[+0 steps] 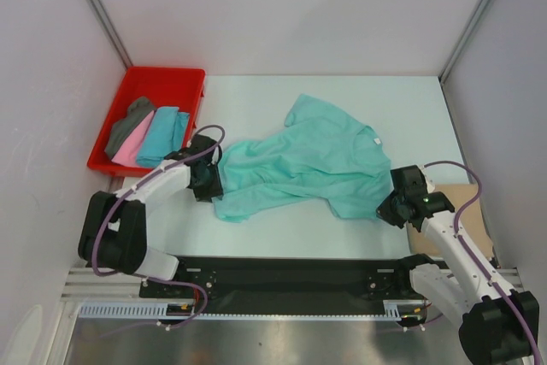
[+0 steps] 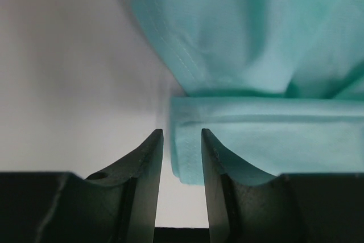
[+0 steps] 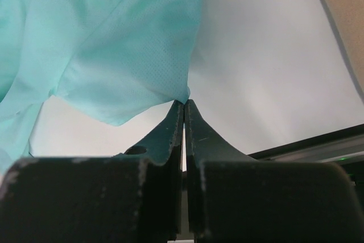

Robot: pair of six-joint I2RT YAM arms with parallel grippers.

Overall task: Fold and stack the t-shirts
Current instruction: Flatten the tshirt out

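The mint green t-shirt (image 1: 299,164) lies rumpled between both low-reaching arms. The right gripper (image 3: 184,103) pinches its corner. The left gripper (image 2: 182,140) sits narrowly spread at its hem.

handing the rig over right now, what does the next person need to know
Tools: left tool open at the hem of the mint green t-shirt, gripping nothing; right tool shut on its opposite corner.
Things: mint green t-shirt lies rumpled and unfolded on the table. Dark grey t-shirt, pink t-shirt and turquoise t-shirt lie folded in the red tray. Tan board lies partly under the right arm.
Done: three look folded.
Left: fold the mint green one, stack.
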